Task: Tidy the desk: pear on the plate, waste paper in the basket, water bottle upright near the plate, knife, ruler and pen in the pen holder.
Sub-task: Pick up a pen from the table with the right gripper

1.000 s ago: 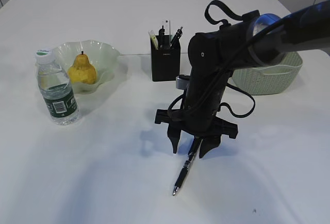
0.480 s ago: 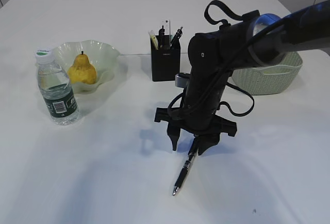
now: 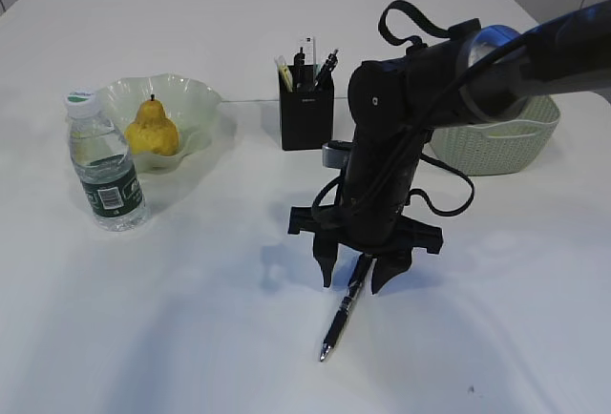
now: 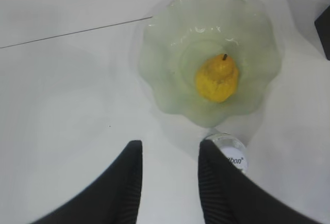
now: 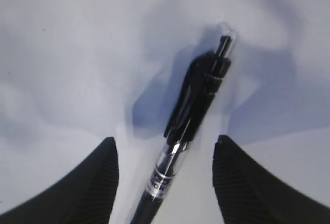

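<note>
Unmoved since a second ago, right gripper (image 3: pixel 351 282) hangs spread wide, empty, straddling the pen (image 5: pixel 186 129) lying flat between its fingers. Pen looks light, stiff, slick; best pinched mid-barrel below the clip. Open table all around; pen holder (image 3: pixel 306 109) beyond the gripper, basket (image 3: pixel 496 142) off right.

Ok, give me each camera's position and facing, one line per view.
Exterior: slants down across the table; right arm over the pen.
Left wrist: above, looking down at pear, plate, bottle cap; left gripper open.
Right wrist: straight down on the pen between the open right gripper.
Exterior and right wrist share the pen.
</note>
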Available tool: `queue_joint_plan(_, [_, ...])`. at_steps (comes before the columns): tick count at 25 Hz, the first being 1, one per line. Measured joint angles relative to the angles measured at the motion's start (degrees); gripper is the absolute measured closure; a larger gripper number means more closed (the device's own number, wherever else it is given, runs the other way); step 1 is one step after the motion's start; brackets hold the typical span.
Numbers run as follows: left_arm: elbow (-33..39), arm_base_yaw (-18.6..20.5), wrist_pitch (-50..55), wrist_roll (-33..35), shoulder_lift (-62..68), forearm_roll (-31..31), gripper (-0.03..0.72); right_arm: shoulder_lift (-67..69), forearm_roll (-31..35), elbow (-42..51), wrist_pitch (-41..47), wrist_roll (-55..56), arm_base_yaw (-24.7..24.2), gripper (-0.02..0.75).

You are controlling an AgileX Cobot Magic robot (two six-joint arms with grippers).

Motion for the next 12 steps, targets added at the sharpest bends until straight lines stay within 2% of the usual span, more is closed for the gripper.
queue_joint_plan(12, [0.0,0.0,0.0,0.0,0.0,0.4,0.433,0.0,1.2,0.0,-1.3,-2.8,0.0,0.277])
